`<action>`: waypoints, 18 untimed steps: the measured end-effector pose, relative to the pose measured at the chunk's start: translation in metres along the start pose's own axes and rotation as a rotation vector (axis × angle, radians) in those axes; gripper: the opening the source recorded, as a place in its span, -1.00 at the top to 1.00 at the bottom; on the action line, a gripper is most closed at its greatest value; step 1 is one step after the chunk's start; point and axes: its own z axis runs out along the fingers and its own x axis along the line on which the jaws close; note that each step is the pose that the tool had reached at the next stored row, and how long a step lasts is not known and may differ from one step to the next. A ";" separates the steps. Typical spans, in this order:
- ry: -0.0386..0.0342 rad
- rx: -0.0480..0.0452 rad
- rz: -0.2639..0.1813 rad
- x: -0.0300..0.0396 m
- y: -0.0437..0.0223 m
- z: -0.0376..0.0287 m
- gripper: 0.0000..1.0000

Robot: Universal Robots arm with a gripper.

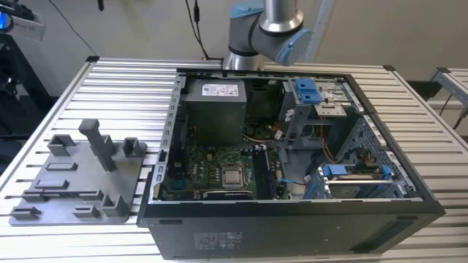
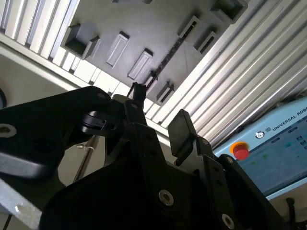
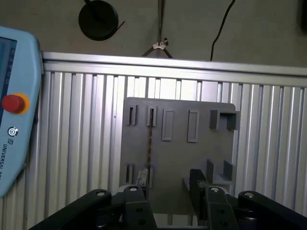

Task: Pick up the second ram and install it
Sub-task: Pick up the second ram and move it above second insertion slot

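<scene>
Pincer [image 3: 167,189], part open and empty, points at the grey plastic slotted tray [image 3: 180,158]. Ahead of its fingertips the second ram [image 3: 150,139], seemingly that thin dark edge-on strip, stands unpicked and not yet installed.

We catch the second ram [image 3: 150,141] [image 2: 168,53] edge-on in both wrist views. It's just a thin dark strip standing on its long edge on the grey tray [image 3: 177,158], near the middle of the first wrist view, with each end tucked into a slotted post [image 3: 151,115]. Board colour and chips, can't tell.
</scene>
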 end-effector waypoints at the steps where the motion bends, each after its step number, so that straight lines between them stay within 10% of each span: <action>1: 0.0000 0.0000 0.000 0.0000 0.0000 0.0000 0.04; 18: 0.0025 0.0000 0.000 0.0000 0.0000 0.0022 0.04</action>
